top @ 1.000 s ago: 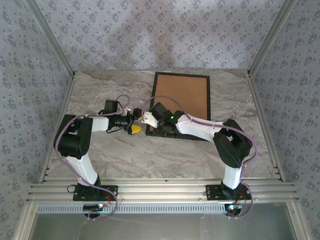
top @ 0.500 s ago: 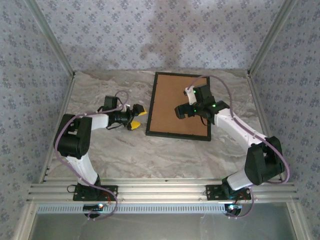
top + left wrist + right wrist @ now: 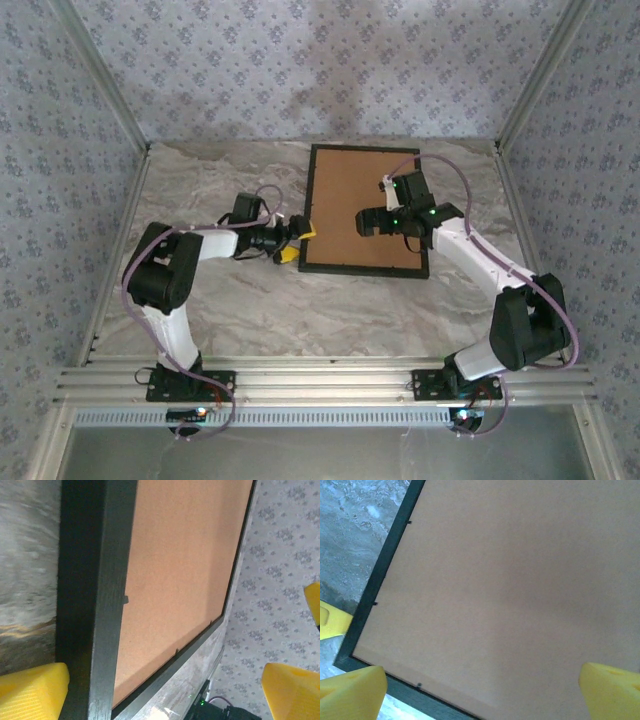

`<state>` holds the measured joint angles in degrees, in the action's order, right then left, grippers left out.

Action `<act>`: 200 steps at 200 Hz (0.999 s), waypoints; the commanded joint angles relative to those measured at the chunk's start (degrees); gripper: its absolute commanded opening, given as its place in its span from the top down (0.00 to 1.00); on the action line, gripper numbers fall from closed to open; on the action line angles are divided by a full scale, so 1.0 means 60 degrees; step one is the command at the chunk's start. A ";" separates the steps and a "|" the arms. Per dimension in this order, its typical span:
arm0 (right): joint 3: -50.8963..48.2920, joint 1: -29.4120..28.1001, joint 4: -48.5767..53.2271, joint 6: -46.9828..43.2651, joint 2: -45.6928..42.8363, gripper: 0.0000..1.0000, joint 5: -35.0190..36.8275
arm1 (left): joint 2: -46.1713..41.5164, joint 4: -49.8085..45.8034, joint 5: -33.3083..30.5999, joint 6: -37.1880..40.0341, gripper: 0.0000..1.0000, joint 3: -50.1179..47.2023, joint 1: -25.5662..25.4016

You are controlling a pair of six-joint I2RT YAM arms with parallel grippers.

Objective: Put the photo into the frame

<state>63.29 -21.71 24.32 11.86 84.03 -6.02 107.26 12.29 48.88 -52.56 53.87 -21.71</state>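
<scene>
Seeing the frame lying flat and back-up on the far right of the table, filled by the brown backing board, and judging it light, stiff and prone to sliding on the smooth marble, so best pinching across a narrow black edge. Keeping both pincers spread wide and empty, the left gripper reaching the frame's left edge by the near corner, the right gripper hovering over the board. Treating that board as the obstacle, covering the opening, with the flat lie probably leaving little room for a finger beneath.
</scene>
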 commanded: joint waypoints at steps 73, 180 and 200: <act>0.1767 -0.1658 0.1149 0.3018 0.2036 0.28 0.1625 | -0.0983 0.1956 -0.0045 -0.1167 0.02 -0.1707 0.0371; 0.5916 -0.4221 0.4063 0.4705 0.6174 0.56 0.3645 | -0.1808 0.1848 -0.0107 -0.0547 0.02 -0.2109 0.2766; 0.6044 -0.4357 0.4018 0.4907 0.6503 0.59 0.3640 | -0.1768 0.1903 -0.0101 -0.0513 0.01 -0.2203 0.2744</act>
<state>97.47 -46.50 42.87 37.67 120.29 12.99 97.80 22.76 47.97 -57.45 42.00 -5.52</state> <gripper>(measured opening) 0.426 0.984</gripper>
